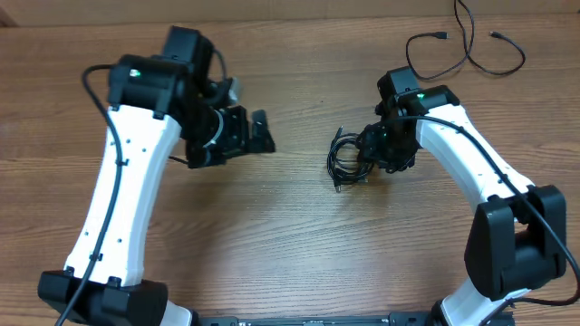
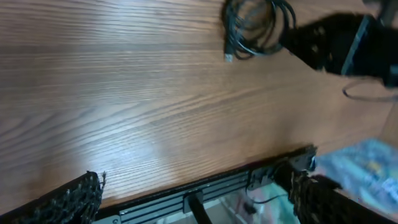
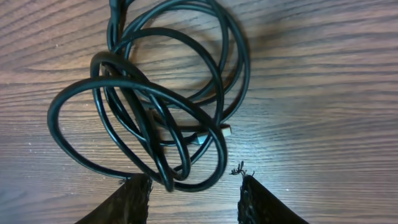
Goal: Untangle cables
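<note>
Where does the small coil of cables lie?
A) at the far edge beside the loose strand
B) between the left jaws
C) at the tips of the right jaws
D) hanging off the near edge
C: the coil of cables lies on the table right at the tips of the right jaws, its nearest loop reaching between them.

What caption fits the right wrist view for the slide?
Right tool straddling the near edge of a tangled black cable coil on a wood-grain table.
</note>
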